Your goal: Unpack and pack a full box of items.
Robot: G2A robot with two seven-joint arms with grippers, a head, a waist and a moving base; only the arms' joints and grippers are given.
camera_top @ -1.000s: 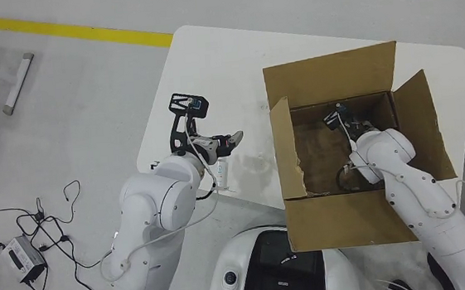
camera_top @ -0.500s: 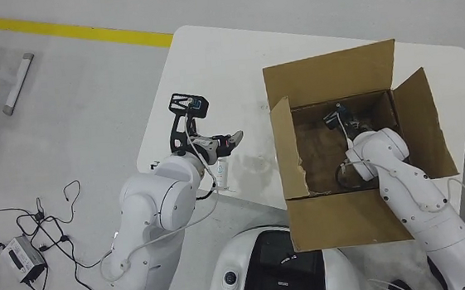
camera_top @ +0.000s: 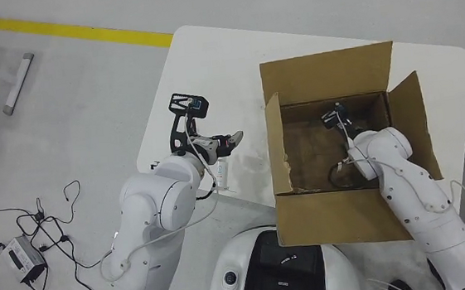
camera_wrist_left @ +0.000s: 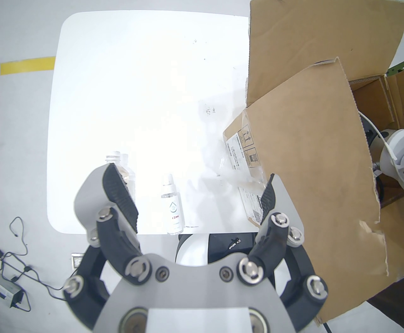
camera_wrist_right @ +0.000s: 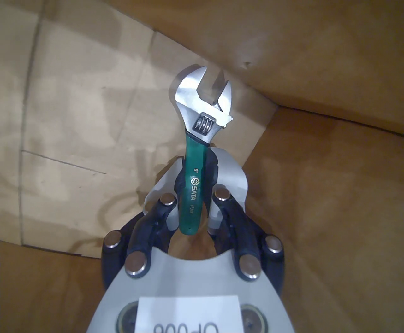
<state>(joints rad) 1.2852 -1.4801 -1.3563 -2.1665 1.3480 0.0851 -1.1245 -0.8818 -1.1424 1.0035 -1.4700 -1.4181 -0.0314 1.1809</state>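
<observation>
Right gripper (camera_wrist_right: 197,186) clamped on green wrench (camera_wrist_right: 202,107) handle, head close to a wall crease | inside cardboard box (camera_top: 326,74) at table's (camera_top: 209,72) 3 o'clock side, flaps splayed | left gripper (camera_wrist_left: 189,178) fingers apart above 8 o'clock edge | dropper bottle (camera_wrist_left: 172,205) and water bottle (camera_wrist_left: 113,155) stand there

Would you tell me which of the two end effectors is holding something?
The right end effector, shut on a green-handled wrench inside the box; the left end effector is open, empty.

Box (camera_wrist_right: 315,63) walls near wrench (camera_wrist_right: 198,148) head; room between bottles (camera_wrist_left: 172,205) and box
</observation>
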